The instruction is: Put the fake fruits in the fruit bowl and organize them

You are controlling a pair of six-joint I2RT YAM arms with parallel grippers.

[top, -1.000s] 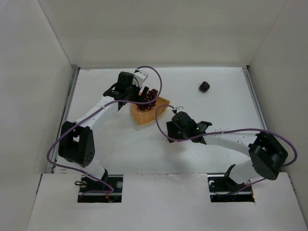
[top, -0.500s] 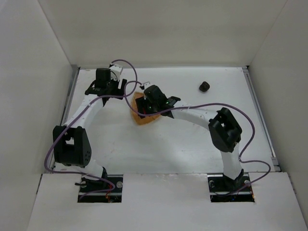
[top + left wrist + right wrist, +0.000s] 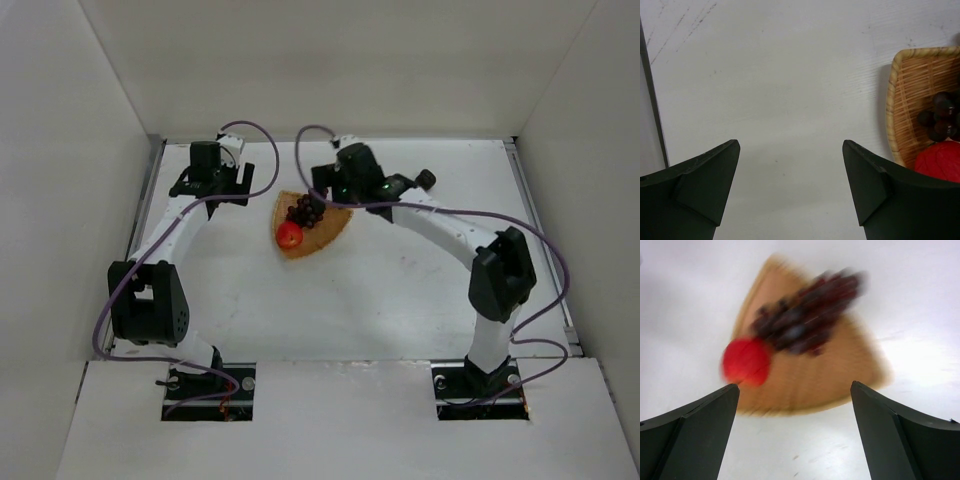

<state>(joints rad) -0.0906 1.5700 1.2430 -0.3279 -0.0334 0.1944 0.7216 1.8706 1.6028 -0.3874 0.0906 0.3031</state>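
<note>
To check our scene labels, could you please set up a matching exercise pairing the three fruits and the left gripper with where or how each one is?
Things:
1. grape bunch
2. red fruit
3. blackish fruit
4. left gripper

Place or state:
A. on the table, outside the bowl
B. open and empty
C. in the bowl, far side
D. in the bowl, near side

Pairs: 1-C, 2-D, 3-A, 4-B

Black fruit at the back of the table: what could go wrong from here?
1. The black fruit lies outside the bowl, close beside the right arm; a swing could knock it away.
2. The red fruit sits by the shallow bowl's rim, next to the grape bunch; the open right gripper above could nudge it out.
</note>
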